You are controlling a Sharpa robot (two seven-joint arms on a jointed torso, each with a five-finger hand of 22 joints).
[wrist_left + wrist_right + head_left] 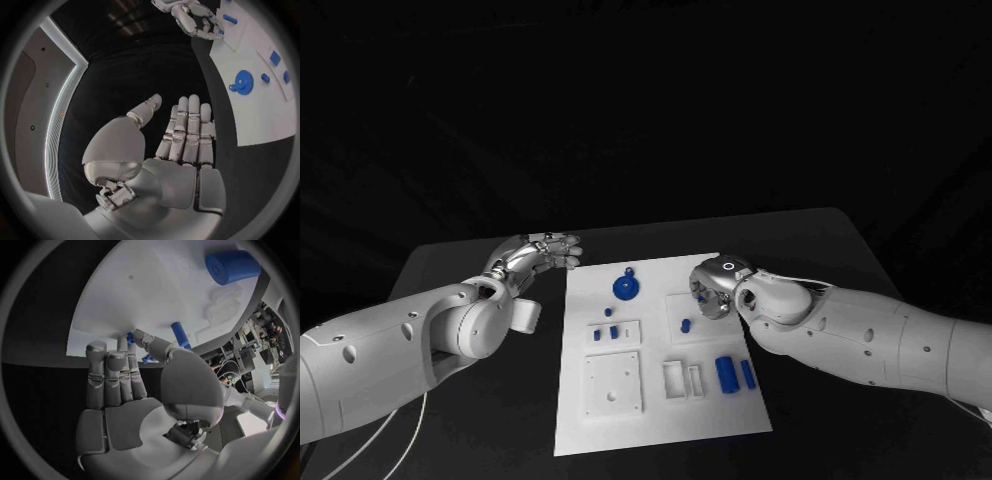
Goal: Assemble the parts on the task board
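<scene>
My left hand (535, 254) hovers over the black surface (473, 262), just beside the board (661, 400) at its far left corner. Its fingers (187, 127) are straight and side by side, holding nothing. My right hand (714, 287) is over the board's far right part, fingers extended, gripping a small blue peg. A round blue part (627, 288) lies between my hands on the board. Another small blue peg (687, 325) lies near my right hand. A blue cylinder (727, 373) rests nearer the board's near right corner.
</scene>
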